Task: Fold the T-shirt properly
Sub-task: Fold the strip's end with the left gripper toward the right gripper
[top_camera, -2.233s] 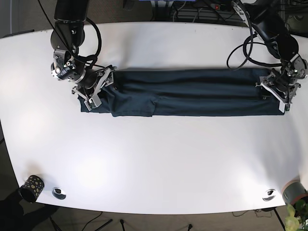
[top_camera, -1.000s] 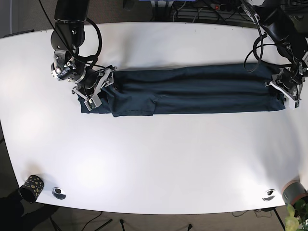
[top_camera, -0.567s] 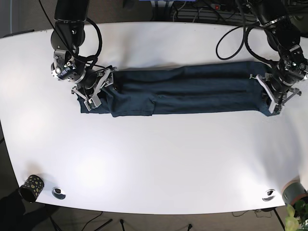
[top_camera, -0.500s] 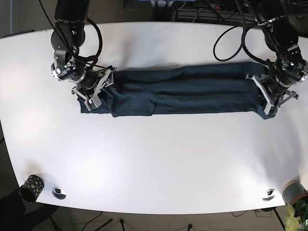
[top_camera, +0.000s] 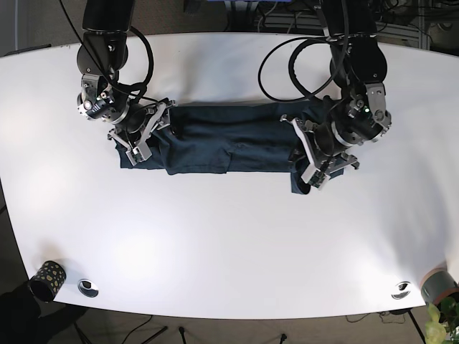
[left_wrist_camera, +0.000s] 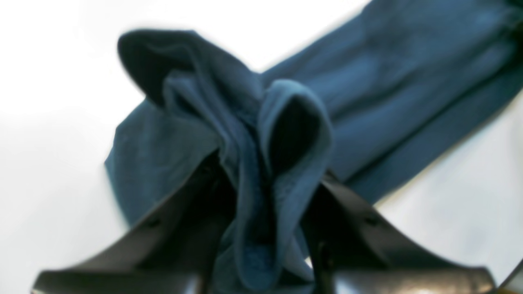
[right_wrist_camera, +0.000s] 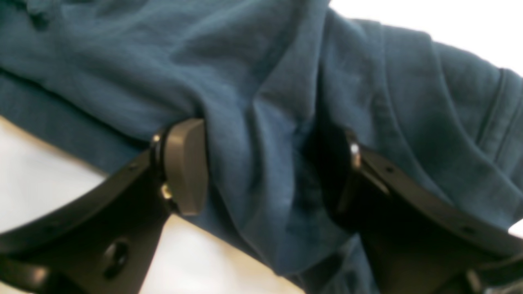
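Note:
The dark blue T-shirt [top_camera: 215, 140] lies as a long strip across the white table [top_camera: 229, 236]. Its right end is lifted and doubled back toward the middle. My left gripper [top_camera: 314, 161] hangs over that end, shut on a bunch of cloth. In the left wrist view, the T-shirt [left_wrist_camera: 286, 122] rises in folds out of the left gripper [left_wrist_camera: 265, 200], between its two black fingers [left_wrist_camera: 192, 212]. My right gripper [top_camera: 142, 136] sits on the strip's left end. In the right wrist view, the right gripper [right_wrist_camera: 265, 171] is part open around a ridge of the T-shirt [right_wrist_camera: 261, 81].
A black speckled cup [top_camera: 46, 279] stands at the front left corner. Metal discs [top_camera: 87, 287] [top_camera: 400, 290] sit near the front edge, one on each side. A grey round object [top_camera: 439, 285] and a plant are at the front right corner. Cables run behind the table.
My left gripper has carried the shirt's right end leftward from the table's far right to right of the middle, shortening the strip. The right arm has stayed put.

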`<act>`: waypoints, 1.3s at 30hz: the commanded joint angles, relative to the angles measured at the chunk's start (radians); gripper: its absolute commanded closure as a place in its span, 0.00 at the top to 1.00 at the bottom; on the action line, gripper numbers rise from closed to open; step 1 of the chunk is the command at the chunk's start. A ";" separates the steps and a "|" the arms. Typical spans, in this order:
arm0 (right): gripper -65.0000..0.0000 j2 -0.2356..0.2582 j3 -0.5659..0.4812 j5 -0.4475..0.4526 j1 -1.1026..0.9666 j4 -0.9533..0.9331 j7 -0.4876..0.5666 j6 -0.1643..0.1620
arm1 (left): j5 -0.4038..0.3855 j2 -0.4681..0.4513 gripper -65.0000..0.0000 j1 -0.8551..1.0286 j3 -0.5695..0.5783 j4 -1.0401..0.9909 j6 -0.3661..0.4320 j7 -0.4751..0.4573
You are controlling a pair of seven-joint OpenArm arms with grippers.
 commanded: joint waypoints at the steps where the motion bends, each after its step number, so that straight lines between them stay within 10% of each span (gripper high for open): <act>1: 0.60 0.008 0.003 0.006 0.009 0.011 0.003 0.002 | 0.004 0.018 0.06 -0.029 0.019 -0.027 0.029 -0.021; 10: 0.60 0.008 0.003 0.007 -0.001 0.016 0.005 0.002 | 0.006 0.040 0.08 -0.045 0.116 -0.153 0.084 -0.086; 20: 0.60 0.008 0.002 0.007 -0.003 0.016 0.005 0.002 | -0.001 0.043 0.63 -0.066 0.222 -0.122 0.202 -0.080; 29: 0.60 0.008 0.002 0.007 -0.003 0.014 0.005 0.002 | -0.001 0.037 0.63 -0.049 0.303 0.073 0.201 -0.026; 36: 0.60 0.008 0.002 0.007 -0.003 0.014 0.006 0.002 | 0.004 0.007 0.62 -0.045 0.088 0.047 0.202 -0.029; 39: 0.60 0.007 0.002 0.007 -0.003 0.014 0.008 0.002 | 0.006 0.006 0.46 -0.045 -0.001 0.001 0.202 -0.029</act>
